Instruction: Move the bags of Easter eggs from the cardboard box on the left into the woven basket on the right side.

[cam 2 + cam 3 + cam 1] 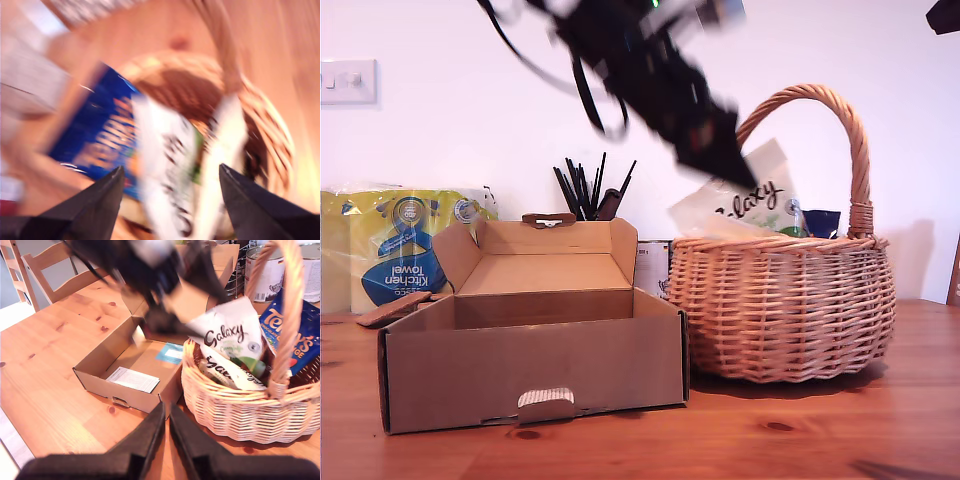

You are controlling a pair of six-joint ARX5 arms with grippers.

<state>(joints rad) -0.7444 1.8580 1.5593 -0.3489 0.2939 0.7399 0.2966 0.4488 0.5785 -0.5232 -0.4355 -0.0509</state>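
The woven basket (780, 310) stands at the exterior view's right and holds a white Galaxy bag (750, 200) upright, with a dark blue bag (820, 222) behind it. My first gripper (730, 160) hangs blurred just above the Galaxy bag. Its wrist view shows it open (170, 172) over the white bags (170, 165), the blue bag (100, 135) and the basket (270, 130). The cardboard box (530, 360) sits at the exterior view's left, lid up, with no bags in it. My second gripper (166, 412) is shut on nothing, back from the box (125, 375) and basket (240, 410).
A yellow-and-blue kitchen towel pack (400, 245) and a carton of black sticks (590, 190) stand behind the box. Tins (265, 272) stand beyond the basket, and a wooden chair (50, 270) is at the table's far side. A paper slip (132, 379) lies in the box.
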